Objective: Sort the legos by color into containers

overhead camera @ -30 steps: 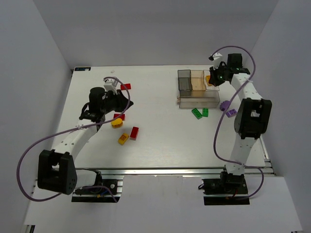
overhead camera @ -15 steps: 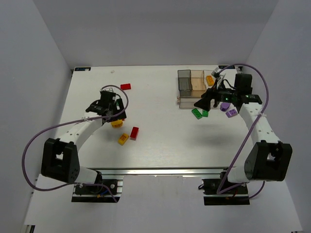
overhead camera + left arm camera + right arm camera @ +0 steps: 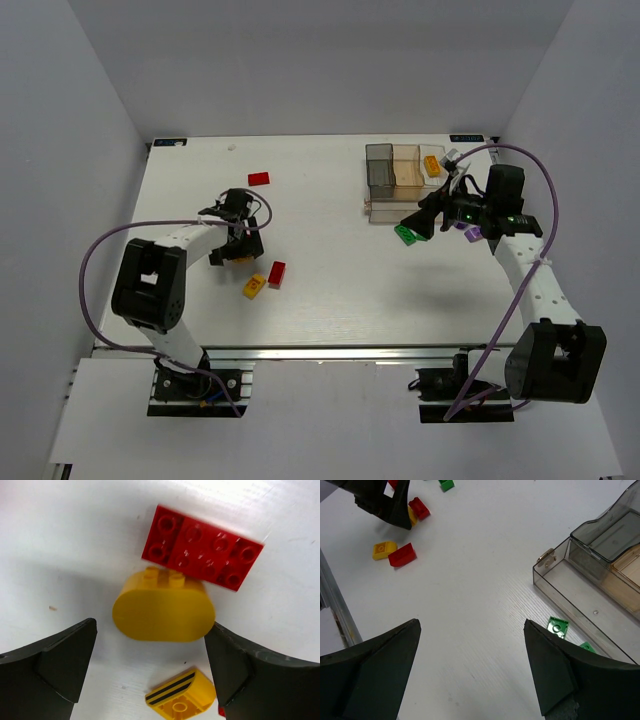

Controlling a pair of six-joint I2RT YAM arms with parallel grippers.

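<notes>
My left gripper (image 3: 232, 246) (image 3: 152, 626) is open and low over the table, its fingers on either side of a yellow oval lego (image 3: 163, 611). A red lego plate (image 3: 202, 546) touches that lego's far side, and a yellow striped lego (image 3: 181, 700) lies nearer. My right gripper (image 3: 420, 221) (image 3: 471, 625) is open and empty above bare table, just left of two green legos (image 3: 557, 627) (image 3: 405, 234). The containers (image 3: 405, 180) (image 3: 600, 545) stand behind them. A yellow lego (image 3: 432, 165) lies in the clear bin. Purple legos (image 3: 467, 229) are partly hidden by the right arm.
A red lego (image 3: 258, 179) lies alone at the back left. A yellow lego (image 3: 254, 287) and a red lego (image 3: 277, 273) sit side by side nearer the front. The aluminium rail (image 3: 320, 350) marks the table's near edge.
Both grippers opened. The left came nearer, down around the yellow oval lego. The right swung from the clear bin, leaving a yellow lego in it, to above the green legos.
</notes>
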